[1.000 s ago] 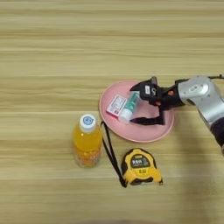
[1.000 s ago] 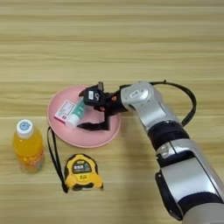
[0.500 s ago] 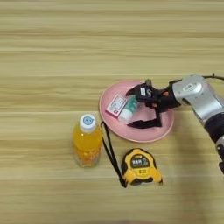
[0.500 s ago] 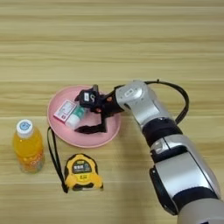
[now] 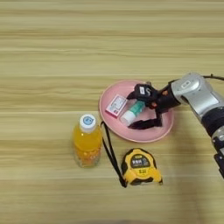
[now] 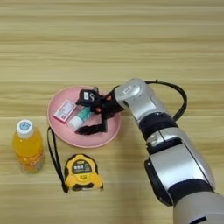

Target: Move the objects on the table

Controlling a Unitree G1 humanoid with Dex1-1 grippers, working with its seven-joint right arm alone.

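Green-and-white tube [image 5: 133,113] with white cap is now straddled by the spread black two-finger gripper [image 5: 141,108], advanced leftward over the round pink plate [image 5: 166,130]. Nothing is gripped yet; the flat white-and-red packet [image 5: 116,105] lies just beside it, toward the plate's left rim.

Your right arm [image 6: 175,166] fills the lower right of the right eye view as a chain of rounded silver shells, split by dark bands at the joints. A thin black cable [image 6: 177,94] loops off the forearm at centre right. Toward the middle of the frame the silver ends at a black wrist with small orange marks, and your gripper [image 6: 90,111] has two black fingers [image 6: 89,129].
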